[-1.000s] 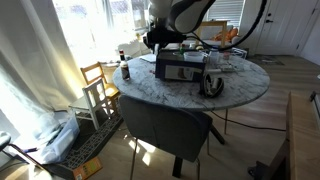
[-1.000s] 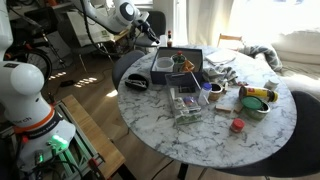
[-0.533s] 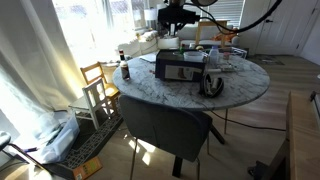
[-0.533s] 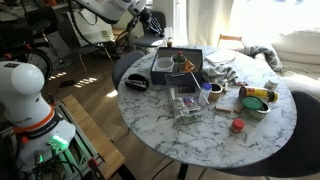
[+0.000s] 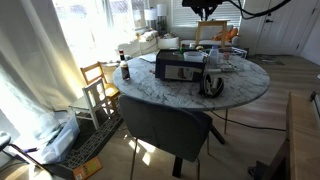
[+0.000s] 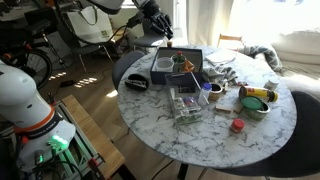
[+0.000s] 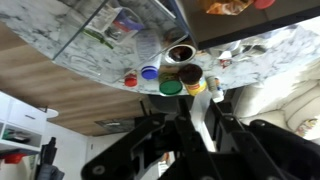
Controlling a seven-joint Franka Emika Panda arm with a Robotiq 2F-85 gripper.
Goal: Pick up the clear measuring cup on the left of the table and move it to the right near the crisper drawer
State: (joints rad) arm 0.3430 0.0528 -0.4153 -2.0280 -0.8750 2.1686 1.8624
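The round marble table (image 5: pixel 170 95) shows in both exterior views (image 6: pixel 215 135) and at the top of the wrist view (image 7: pixel 90 45). The dark-grey box (image 5: pixel 180 68) stands on it among clutter (image 6: pixel 165 68). My gripper (image 6: pixel 162 25) hangs high above the table's far edge, almost out of frame in an exterior view (image 5: pixel 208 6). In the wrist view the dark fingers (image 7: pixel 195 105) are close together around a pale translucent strip, which looks like the wall of the clear measuring cup (image 7: pixel 200 122).
A round black-and-yellow object (image 5: pixel 212 85) and a clear box (image 6: pixel 185 102) sit near the dark-grey box. Small jars with red (image 7: pixel 130 79), blue and green (image 7: pixel 170 86) lids stand at the table edge. A dark bottle (image 5: pixel 125 70), a wooden chair (image 5: pixel 100 85) and a dark chair (image 5: pixel 165 125) surround the table.
The arm has risen from just above the table's edge and swung sideways, away from the side where it was; its gripper is now much higher.
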